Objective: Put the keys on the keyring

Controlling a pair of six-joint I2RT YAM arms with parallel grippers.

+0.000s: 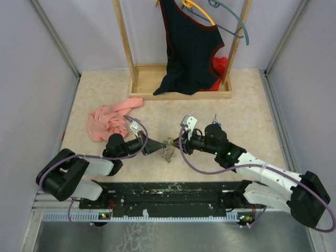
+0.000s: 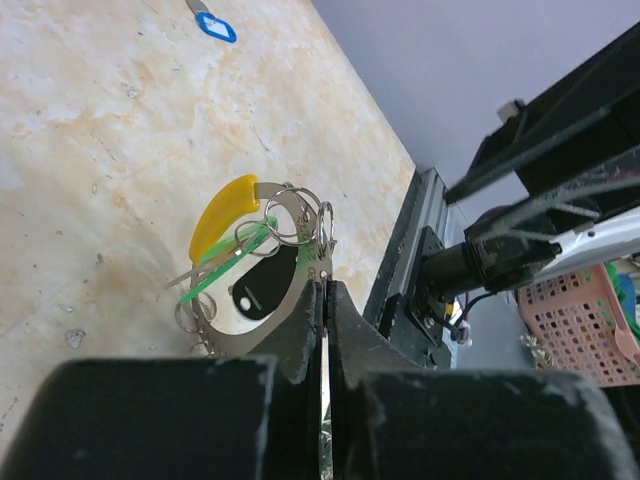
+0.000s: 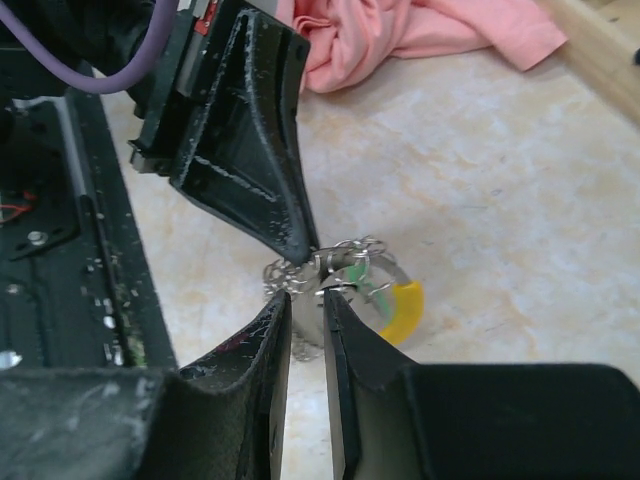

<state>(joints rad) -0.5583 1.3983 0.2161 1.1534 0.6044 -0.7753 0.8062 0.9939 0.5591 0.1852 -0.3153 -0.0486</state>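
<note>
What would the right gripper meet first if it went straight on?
The keyring, right at the tips of the right gripper and perhaps touching already. Just behind it is the left gripper, shut on it. Depth is hard to judge.

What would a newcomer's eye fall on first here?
A grey wire keyring with a yellow piece is pinched mid-table by the left pincer, the right pincer close by. Behind lie a crumpled pink cloth and a dark vest hanging in a wooden rack.
</note>
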